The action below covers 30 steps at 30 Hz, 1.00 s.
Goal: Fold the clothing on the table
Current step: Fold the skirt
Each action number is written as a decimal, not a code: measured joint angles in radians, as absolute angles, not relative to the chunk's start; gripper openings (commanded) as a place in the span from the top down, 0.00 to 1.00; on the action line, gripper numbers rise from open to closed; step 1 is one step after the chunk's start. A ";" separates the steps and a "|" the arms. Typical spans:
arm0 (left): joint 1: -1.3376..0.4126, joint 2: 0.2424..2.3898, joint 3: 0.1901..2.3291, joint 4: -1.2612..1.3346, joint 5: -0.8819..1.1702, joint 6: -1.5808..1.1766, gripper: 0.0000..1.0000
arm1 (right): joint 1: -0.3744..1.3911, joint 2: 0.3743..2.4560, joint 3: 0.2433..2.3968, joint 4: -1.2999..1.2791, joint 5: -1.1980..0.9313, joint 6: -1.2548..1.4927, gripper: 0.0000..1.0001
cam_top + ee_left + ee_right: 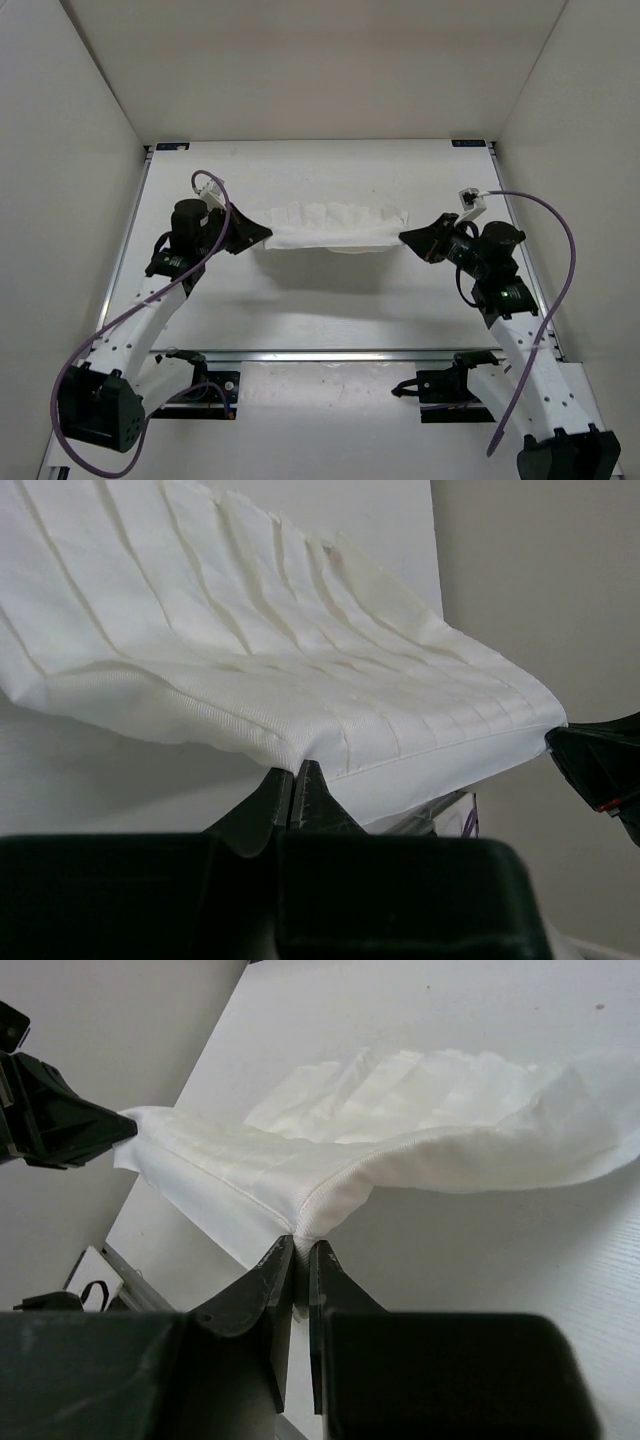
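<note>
The white pleated clothing [335, 228] hangs stretched between both grippers above the table [330, 170], casting a shadow below. My left gripper [266, 234] is shut on its left corner; in the left wrist view the gripper [293, 767] pinches the hem of the clothing [260, 660]. My right gripper [404, 237] is shut on the right corner; in the right wrist view that gripper [302, 1245] clamps a bunched edge of the clothing [400, 1120]. Each wrist view shows the opposite gripper's black tip at the far corner.
White walls enclose the table on three sides. A metal rail [330, 354] runs along the near edge, with black brackets below it. Purple cables [560, 260] loop off both arms.
</note>
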<state>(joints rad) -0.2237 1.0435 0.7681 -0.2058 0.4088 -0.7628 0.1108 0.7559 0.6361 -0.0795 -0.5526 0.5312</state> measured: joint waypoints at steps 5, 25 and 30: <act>-0.243 0.897 0.765 -0.312 0.409 -0.741 1.00 | 0.152 0.581 0.646 -0.240 -0.529 0.480 1.00; -0.189 1.400 0.775 -0.133 0.442 -0.732 0.52 | 0.106 1.172 0.707 -0.102 -0.572 0.467 0.96; -0.112 1.697 0.900 -0.022 0.443 -0.768 0.28 | 0.050 1.466 0.853 -0.055 -0.464 0.504 0.57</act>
<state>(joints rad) -0.1116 1.6974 0.9001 -0.0216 0.4427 -0.7685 0.0502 1.4658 0.8528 -0.0551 -0.4644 0.5037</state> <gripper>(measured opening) 0.676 0.370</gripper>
